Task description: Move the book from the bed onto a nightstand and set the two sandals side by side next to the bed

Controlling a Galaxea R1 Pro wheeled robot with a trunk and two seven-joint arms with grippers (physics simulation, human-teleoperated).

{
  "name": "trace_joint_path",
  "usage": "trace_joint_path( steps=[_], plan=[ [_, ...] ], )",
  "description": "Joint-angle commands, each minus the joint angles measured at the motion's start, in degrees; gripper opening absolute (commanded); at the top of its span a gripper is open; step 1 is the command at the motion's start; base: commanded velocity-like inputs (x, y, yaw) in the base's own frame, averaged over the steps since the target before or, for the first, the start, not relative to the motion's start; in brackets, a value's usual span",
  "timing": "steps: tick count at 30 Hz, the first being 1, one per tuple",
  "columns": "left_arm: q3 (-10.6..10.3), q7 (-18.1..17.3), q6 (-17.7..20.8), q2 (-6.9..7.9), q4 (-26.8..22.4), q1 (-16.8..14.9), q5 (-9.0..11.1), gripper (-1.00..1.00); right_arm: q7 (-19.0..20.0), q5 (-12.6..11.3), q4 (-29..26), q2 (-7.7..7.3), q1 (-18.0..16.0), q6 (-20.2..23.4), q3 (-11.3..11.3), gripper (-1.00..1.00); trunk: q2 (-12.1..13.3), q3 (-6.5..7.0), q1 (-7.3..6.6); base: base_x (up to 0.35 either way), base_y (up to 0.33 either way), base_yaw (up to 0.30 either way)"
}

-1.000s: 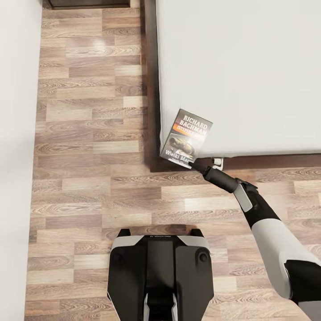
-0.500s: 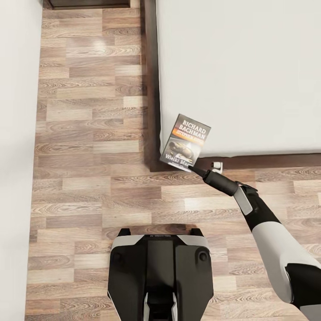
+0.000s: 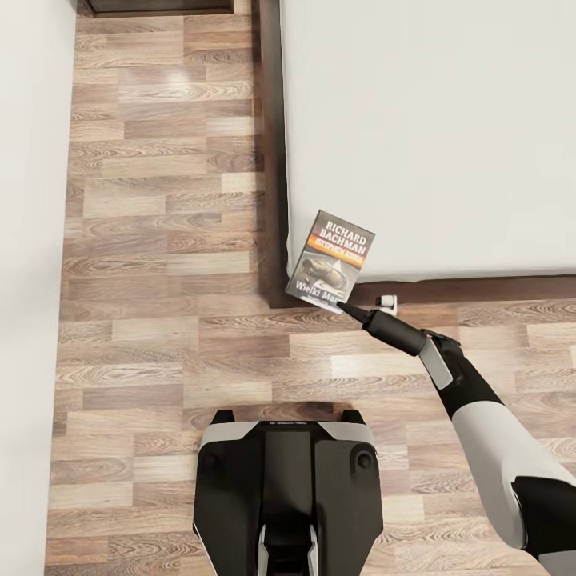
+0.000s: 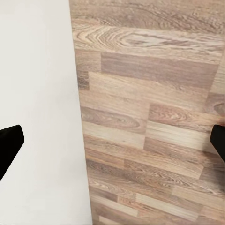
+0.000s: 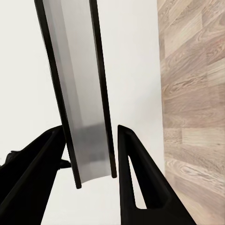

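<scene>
The only readable print is on the cover of the book (image 3: 331, 260), which sits over the near left corner of the bed (image 3: 448, 120). White capitals at the top read "RICHARD BACHMAN", and an orange band just below them carries "STEPHEN KING". Along the cover's lower edge white letters read "Wielki Mar", cut off where the right gripper (image 3: 342, 306) meets the book.

A glossy black base (image 3: 286, 496) with rounded corners and two round screws is seen. The right arm (image 3: 488, 432) is clad in white shells over black joints, tapering to a slim black pincer (image 3: 346, 307).
</scene>
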Motion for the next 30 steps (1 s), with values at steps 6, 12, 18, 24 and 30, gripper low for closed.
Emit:
trace_joint_path(
  steps=[6,12,18,24,30],
  plan=[
    [0.06,-0.56,0.22,-0.49,0.08,-0.04,-1.07,1.0,0.1,-0.35,0.07,0.08,0.13,0.74,0.0,-1.0,-0.09,-0.05,0.04,0.0,0.0,0.0],
    [0.06,-0.51,0.18,-0.66,0.15,-0.04,-1.31,1.0,0.1,-1.74,0.09,0.13,0.67,0.82,0.0,-1.0,-0.09,-0.05,0.04,0.0,0.0,0.0],
    [0.06,-0.49,-0.02,-0.89,0.17,-0.02,-1.4,1.0,-0.02,-5.06,0.04,0.14,1.97,0.87,0.09,-1.0,-0.09,-0.05,0.04,0.0,0.0,0.0],
    [0.04,-0.48,-0.99,-1.74,0.24,0.01,-1.52,1.0,-0.11,-7.39,0.02,0.14,3.14,0.92,0.25,-1.0,-0.09,-0.05,0.04,0.0,0.0,0.0],
    [-0.01,-0.46,-1.49,-2.43,0.28,0.03,-1.58,1.0,-0.14,-8.23,0.02,0.15,3.59,1.01,0.55,-1.0,-0.09,-0.05,0.04,0.0,0.0,0.0]
  ],
)
